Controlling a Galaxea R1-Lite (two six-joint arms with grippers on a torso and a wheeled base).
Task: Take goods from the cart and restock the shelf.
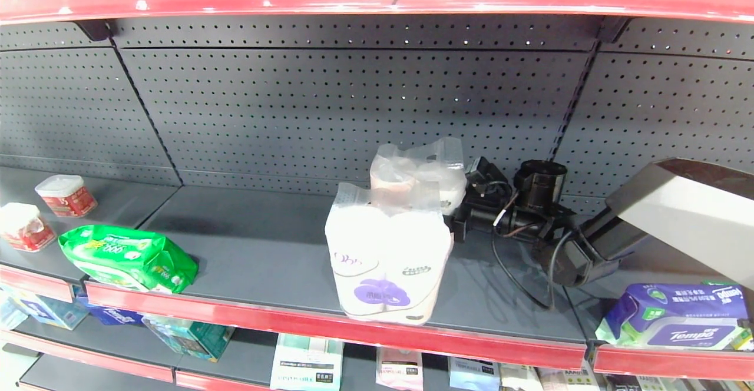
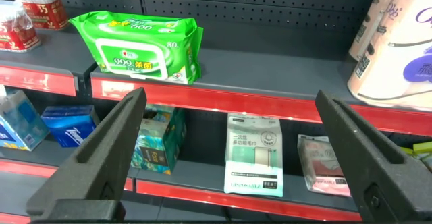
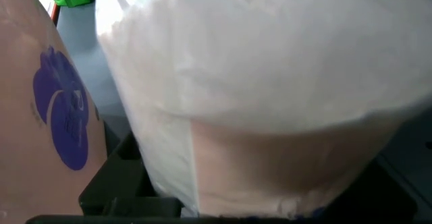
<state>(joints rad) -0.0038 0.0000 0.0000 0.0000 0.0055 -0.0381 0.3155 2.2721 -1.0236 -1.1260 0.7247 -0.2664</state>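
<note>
A: Where's the roll pack [image 1: 419,170]?
B: On the shelf [image 1: 265,244], pressed right against the right claw [image 1: 465,211]. A second pack [image 1: 386,255] stands just past the claw, at the lip.
A: Gripped?
B: Very likely, the pack fills the claw. I'd judge it sits deep so the row fills from the back.
A: And the left claw [image 2: 231,102]?
B: Spread wide, holding nothing, facing the shelf front with wipes [image 2: 145,45] ahead of it. Likely parked clear of the work.
</note>
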